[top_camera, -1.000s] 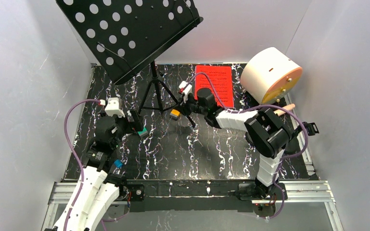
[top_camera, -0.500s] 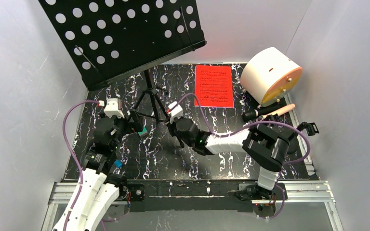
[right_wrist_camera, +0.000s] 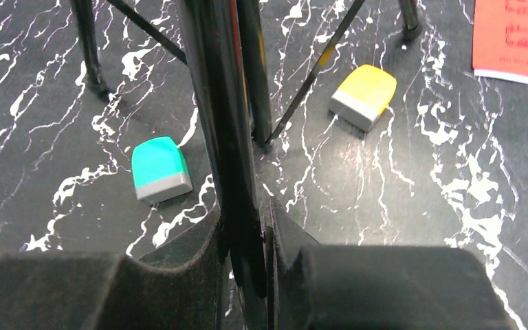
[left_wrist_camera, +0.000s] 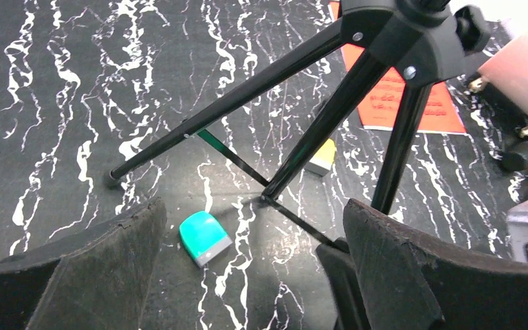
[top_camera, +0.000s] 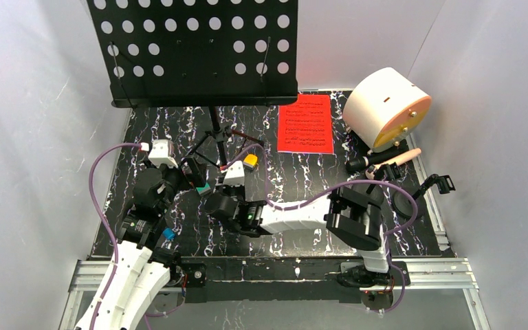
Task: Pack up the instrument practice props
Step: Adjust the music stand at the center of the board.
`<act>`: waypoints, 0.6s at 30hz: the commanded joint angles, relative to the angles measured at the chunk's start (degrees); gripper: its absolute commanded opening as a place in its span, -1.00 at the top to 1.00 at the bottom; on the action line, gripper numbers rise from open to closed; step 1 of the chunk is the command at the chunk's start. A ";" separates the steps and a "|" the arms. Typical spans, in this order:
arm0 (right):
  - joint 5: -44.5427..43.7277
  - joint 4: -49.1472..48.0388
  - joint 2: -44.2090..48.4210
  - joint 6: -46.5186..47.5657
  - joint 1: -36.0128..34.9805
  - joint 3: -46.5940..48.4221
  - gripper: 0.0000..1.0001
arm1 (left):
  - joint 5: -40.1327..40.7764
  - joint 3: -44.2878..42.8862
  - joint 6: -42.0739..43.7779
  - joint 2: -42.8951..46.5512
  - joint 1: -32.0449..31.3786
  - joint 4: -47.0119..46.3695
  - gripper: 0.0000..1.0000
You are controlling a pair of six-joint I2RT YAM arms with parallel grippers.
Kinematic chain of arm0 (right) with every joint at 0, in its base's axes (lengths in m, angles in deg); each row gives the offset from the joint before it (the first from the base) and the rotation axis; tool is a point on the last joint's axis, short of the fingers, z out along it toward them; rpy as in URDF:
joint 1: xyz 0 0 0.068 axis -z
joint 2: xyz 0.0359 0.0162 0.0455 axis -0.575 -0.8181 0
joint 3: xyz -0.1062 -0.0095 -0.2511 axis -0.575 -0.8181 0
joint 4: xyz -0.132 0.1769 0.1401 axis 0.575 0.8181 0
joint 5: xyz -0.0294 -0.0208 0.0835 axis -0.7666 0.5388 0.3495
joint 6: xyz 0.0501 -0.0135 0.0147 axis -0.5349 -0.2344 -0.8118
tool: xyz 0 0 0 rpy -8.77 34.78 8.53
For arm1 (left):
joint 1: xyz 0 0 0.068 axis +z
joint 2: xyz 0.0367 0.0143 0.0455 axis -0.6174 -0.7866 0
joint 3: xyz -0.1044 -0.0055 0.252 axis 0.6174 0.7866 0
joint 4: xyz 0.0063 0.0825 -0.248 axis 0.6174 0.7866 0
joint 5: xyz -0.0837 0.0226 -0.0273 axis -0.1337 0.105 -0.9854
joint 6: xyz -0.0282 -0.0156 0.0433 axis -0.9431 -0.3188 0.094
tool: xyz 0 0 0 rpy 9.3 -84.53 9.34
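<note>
One black perforated music rack [top_camera: 192, 48] stands at the upper left of the top view, its desk reaching above the frame's top edge and its three tripod legs spread on the marbled tabletop [top_camera: 316, 172] below it. The right gripper [right_wrist_camera: 246, 220] is seen with its jaws closed narrowly on one black tube of that tripod, which runs up between them in the right wrist view. The left gripper [left_wrist_camera: 251, 213] is held just left of the tripod with its jaws spread fully; nothing is held in them, and the legs are seen beyond them.

One red music sheet [top_camera: 305, 124] lies flat at upper centre. Two microphones are laid at the right: one black [top_camera: 366, 163] and one beige-headed [top_camera: 407, 155], close together. One white cylinder [top_camera: 385, 106] with an orange face sits above them. Two small blocks lie by the tripod's feet: one teal [right_wrist_camera: 158, 168] and one yellow [right_wrist_camera: 364, 96].
</note>
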 commanded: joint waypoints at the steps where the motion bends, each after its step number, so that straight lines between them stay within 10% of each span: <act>1: -8.98 25.84 -4.84 -28.74 -1.07 8.14 0.97 | -3.44 0.35 -2.17 0.20 -0.40 -4.00 -0.97; 5: -8.08 28.83 -5.28 -29.31 -1.08 9.42 0.49 | -8.17 0.65 -4.82 -0.45 -0.44 -6.95 -0.97; 11: 3.57 -12.14 3.87 2.82 -1.04 -6.69 -0.24 | -8.90 -0.13 -5.31 -1.79 -0.46 -8.16 -0.97; 18: 19.01 -24.21 14.68 15.16 0.46 -17.53 -0.92 | -12.59 -1.57 -6.04 -5.54 -0.46 -12.58 -0.97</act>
